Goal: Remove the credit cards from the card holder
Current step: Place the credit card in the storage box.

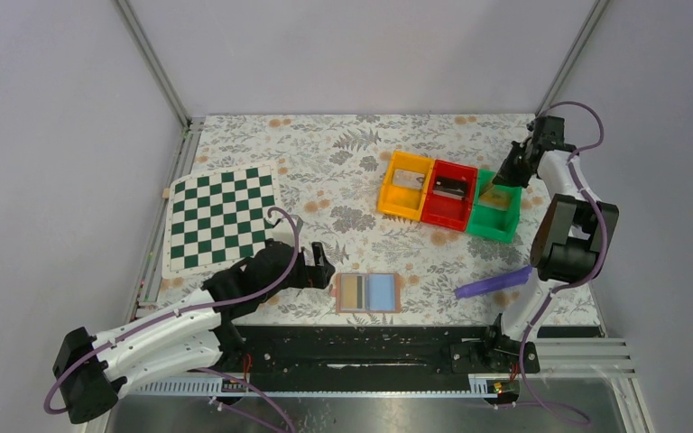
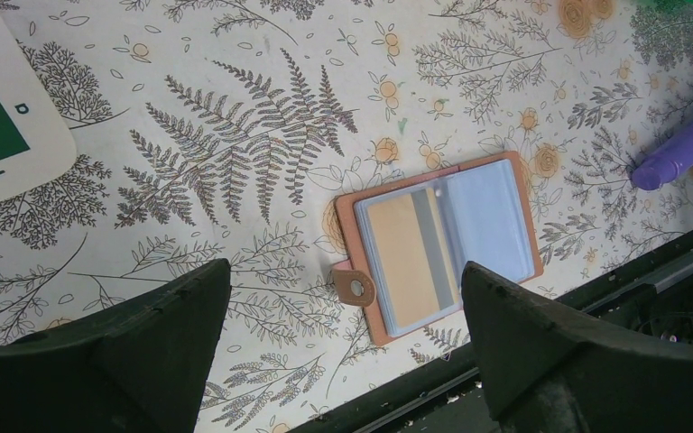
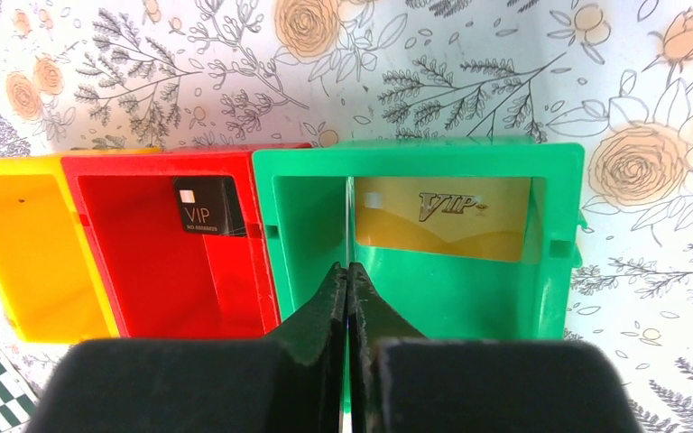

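A tan card holder [image 1: 368, 292] lies open and flat on a floral counter [image 1: 325, 153], close to the counter's near edge. Just left of the holder, the left hand [image 1: 323, 268] hangs with its fingers spread wide, gripping nothing. Beyond the holder and to its right stand three joined bins: an orange bin [image 1: 386, 200] with a pale card [image 1: 407, 178], a red bin [image 3: 126, 262] with a black card [image 3: 206, 206], and a green bin [image 3: 559, 253] with a gold card [image 3: 442, 216] (both lettered VIP). The right hand [image 3: 347, 289] hovers over the green bin, fingers pressed together, holding a thin card edge-on. Four cards therefore seem to be out. A yellowish card [image 2: 406, 257] sits in the holder's half nearer the left hand, and whether the blue half holds another cannot be told.
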